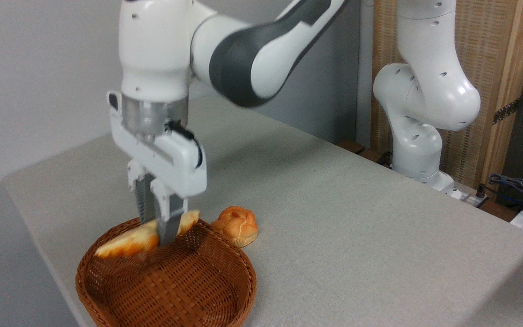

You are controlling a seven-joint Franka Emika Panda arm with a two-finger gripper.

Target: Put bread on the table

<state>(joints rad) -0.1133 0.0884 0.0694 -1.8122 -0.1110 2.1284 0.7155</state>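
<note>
Fingers (167, 227) clamped on bread (127, 241), lifted over basket (225, 290) at lower left of frame. Pick done; carry to table (357, 236) and release left. Bun (236, 225) sits beside the basket.

The pale-yellow braided bread (136, 240), browned at its ends, hangs tilted above the grey-beige table (357, 218).

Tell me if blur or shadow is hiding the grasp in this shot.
Fixed camera: the bread is motion-smeared, its braid lost; the tool is slightly soft but visibly shut on the loaf above the basket. Light is even, no glare; only a faint shadow on the table.
</note>
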